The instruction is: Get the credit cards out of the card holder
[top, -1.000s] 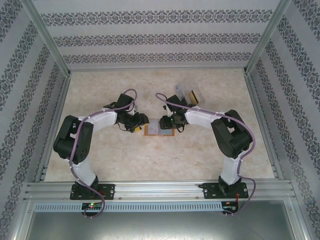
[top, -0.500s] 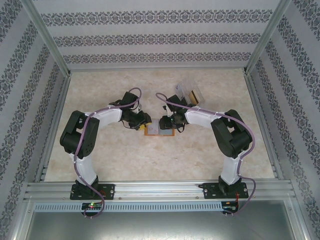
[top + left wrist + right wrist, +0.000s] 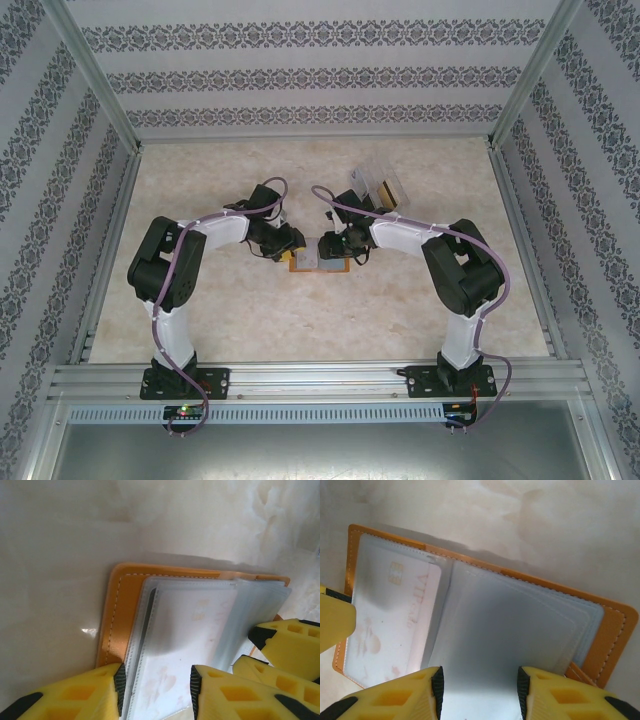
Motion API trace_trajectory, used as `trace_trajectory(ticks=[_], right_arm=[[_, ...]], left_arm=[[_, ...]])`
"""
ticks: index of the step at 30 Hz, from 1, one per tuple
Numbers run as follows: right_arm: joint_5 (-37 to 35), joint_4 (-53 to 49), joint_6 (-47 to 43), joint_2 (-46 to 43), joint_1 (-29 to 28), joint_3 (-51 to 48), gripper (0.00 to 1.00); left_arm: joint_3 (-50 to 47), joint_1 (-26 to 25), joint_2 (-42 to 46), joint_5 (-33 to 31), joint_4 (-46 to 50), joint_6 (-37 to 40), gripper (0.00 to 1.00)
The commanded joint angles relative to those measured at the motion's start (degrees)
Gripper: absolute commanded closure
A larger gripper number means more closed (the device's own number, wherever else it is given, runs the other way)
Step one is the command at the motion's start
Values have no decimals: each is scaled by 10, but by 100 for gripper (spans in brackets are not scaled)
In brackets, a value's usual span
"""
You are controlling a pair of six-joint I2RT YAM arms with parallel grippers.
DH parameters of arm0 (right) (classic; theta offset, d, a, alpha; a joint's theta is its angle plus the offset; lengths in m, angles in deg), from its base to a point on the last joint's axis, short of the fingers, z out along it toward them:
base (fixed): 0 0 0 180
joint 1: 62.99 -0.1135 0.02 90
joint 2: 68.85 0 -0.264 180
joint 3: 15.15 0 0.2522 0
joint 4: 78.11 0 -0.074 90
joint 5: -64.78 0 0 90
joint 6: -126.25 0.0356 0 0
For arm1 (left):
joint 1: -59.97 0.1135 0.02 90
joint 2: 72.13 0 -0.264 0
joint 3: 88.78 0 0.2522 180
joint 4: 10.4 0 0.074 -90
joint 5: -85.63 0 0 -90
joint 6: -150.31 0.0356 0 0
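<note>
Working the pull-out step: my left tool stands part-spread astride the clear sleeve on the 9 o'clock half of the holder, pinching nothing I can confirm. My right tool, likewise spread, straddles the 3 o'clock half. One card sits inside that sleeve, and the holder lies open mid-desk. Next, I judge, the left must catch the card's edge and draw it out while the right pins the holder.

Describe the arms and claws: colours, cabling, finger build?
The left arm and right arm: white link shells, black joint housings, a lavender cable looped along each. The left claw and right claw: yellow plastic fingers with recessed square pockets, black inner pads.
</note>
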Motion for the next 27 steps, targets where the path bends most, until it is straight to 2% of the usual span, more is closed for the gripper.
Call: trace_trajectory(ticks=[1,5,23,27], right_arm=[[9,-11,-2,19,4,-9,54],[7,-10,-1,19,5,-10,54],[6,-9,1,19,6,-11,54],[7,-1,5,13,7,-17,54]], left_arm=[[12,-10,-7,21,7,10,63],[11,-10,-4,32,1,10,67],[6,-10,-2,90,-42,16,67],[10,-10,-6,82,-30,21,74]])
